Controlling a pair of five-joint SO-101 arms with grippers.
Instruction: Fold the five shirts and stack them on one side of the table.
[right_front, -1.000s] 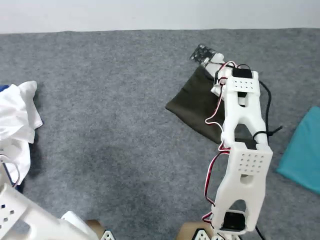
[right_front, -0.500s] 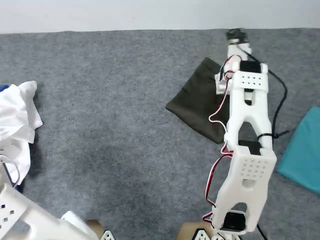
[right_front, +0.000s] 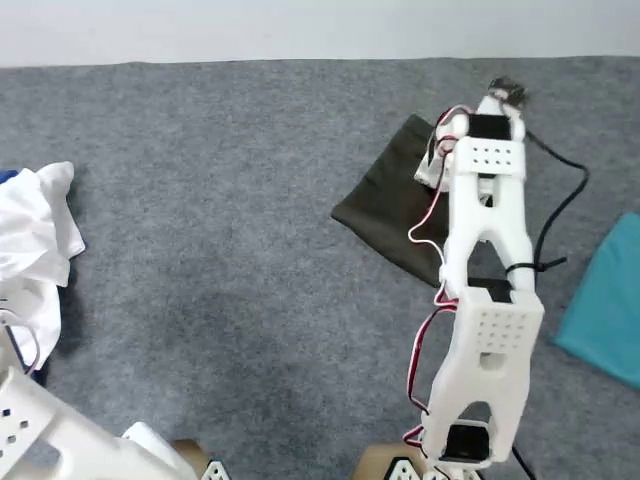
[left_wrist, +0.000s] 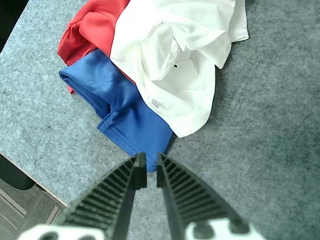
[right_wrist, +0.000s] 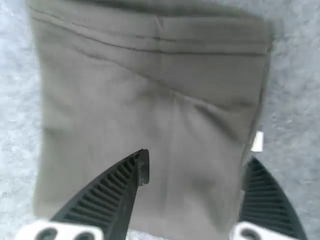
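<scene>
High view: we find the right arm (right_front: 488, 250) has swung its wrist toward 3 o'clock within the last second. The folded olive-green cotton shirt (right_front: 385, 205) lies unmoved at the grey felt bench's (right_front: 220, 200) 2 o'clock.

Left wrist view: left jaws nearly together, empty, above a crumpled blue shirt (left_wrist: 125, 115).

Right wrist view: right jaws wide apart over the olive shirt (right_wrist: 150, 100), which we judge folded and released.

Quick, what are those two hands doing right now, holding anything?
Left hand: closed, empty.
Right hand: open over the dark shirt, holding nothing.
</scene>
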